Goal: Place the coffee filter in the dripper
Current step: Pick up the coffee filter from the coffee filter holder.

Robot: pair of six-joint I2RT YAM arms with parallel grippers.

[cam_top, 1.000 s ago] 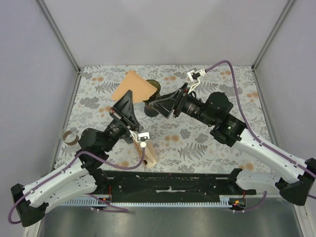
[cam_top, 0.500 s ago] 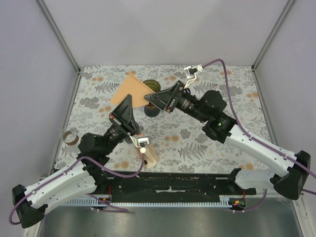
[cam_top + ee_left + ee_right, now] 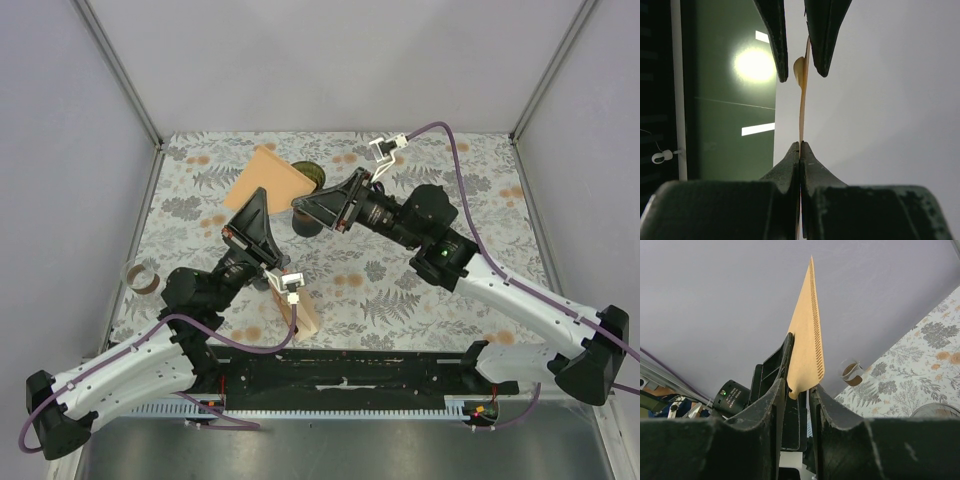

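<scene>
I have the coffee filter (image 3: 268,178) up in the air over the back-left of the table (image 3: 400,290), flat and folded. The left gripper (image 3: 262,193) is clamped on its near edge; in the left wrist view those 2 fingers meet on the paper with no gap at all. The right gripper (image 3: 298,207) is on the other side, jaws narrow around the opposite corner, but I see daylight beside the paper, so I call that straddling, not pinching. The dripper (image 3: 312,176) sits just behind the filter, partly hidden by it. What this step needs, I reckon, is a clean close on that corner without crumpling it, so I close slowly and square to the sheet. The left must not tug while the right closes, or the thin paper may tear or slip out. After that, I judge the cone needs spreading open before it goes down over the dripper.
</scene>
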